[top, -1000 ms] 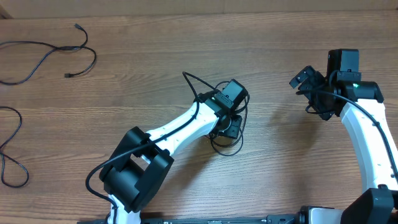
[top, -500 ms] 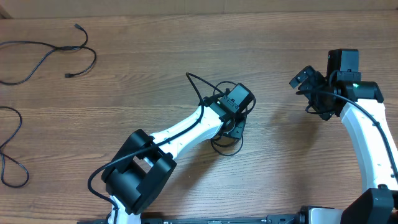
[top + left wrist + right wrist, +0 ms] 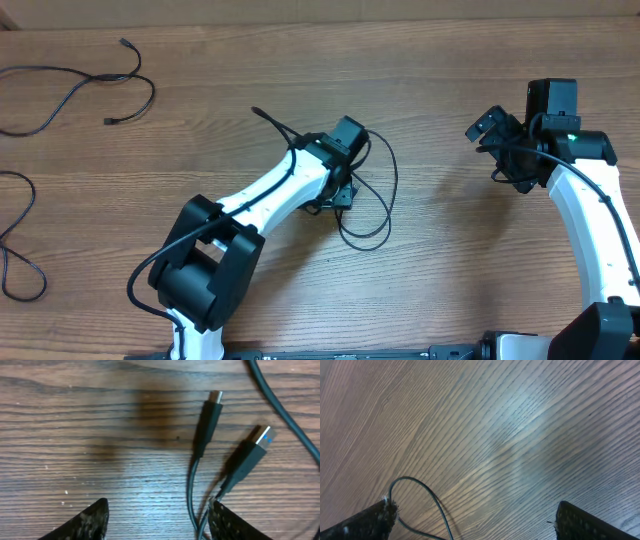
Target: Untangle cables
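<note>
Left hand (image 3: 157, 506) has slid back to the left and spread its fingers (image 3: 95, 520), pinching nothing, I'd guess to leave the cables (image 3: 205, 425) loose mid surface (image 3: 450, 270), while right hand (image 3: 472, 512) hangs wide open, well apart.

Overhead cam: fixed, high, straight down, whole table (image 3: 450, 80) in shot. L wrist cam: v. close to wood, looks down past own fingers (image 3: 87, 522) at cables (image 3: 200, 430) mid-table. R wrist cam: close, tilted, wood at table's right side. Overhead covers both patches.
</note>
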Controlling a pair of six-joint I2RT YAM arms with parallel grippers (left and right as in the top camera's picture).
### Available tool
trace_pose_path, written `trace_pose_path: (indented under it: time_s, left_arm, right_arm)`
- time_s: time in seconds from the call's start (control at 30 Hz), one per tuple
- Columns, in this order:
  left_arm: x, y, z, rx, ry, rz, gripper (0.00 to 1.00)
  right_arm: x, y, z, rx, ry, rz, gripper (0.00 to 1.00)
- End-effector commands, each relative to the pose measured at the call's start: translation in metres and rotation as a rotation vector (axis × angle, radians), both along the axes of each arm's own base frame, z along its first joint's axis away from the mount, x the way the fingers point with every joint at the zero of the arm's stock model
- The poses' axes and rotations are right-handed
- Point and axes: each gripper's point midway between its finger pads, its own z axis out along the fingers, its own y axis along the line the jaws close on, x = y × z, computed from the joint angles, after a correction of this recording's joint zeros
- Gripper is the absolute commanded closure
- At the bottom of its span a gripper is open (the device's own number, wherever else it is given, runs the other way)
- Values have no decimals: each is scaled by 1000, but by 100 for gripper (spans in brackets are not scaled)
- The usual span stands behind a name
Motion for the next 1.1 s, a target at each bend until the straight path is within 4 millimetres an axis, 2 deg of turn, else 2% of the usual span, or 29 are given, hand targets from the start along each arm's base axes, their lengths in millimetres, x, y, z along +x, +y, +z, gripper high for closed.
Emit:
trace_pose_path:
  time_s: [0.0,0.2,0.43,0.8,1.07]
  left_arm:
    - [-8,-13,-3,-35,27,-13,34]
    - [-11,-23,-5,-49,9,-40,31]
    - [-12,-16,-10,-15,1,-31,33]
    - [-19,-12,-25,-19,6,-33,48]
    - [-18,-13,-26,-21,2,-34,55]
  right_arm:
    - [1,-4,6,-10,-20,-9,0]
    - [1,-4,6,-10,-20,-9,0]
    - [1,-4,6,-10,-20,-9,0]
    - [1,-4,6,-10,-20,-9,0]
    - [1,-4,6,-10,-20,-9,0]
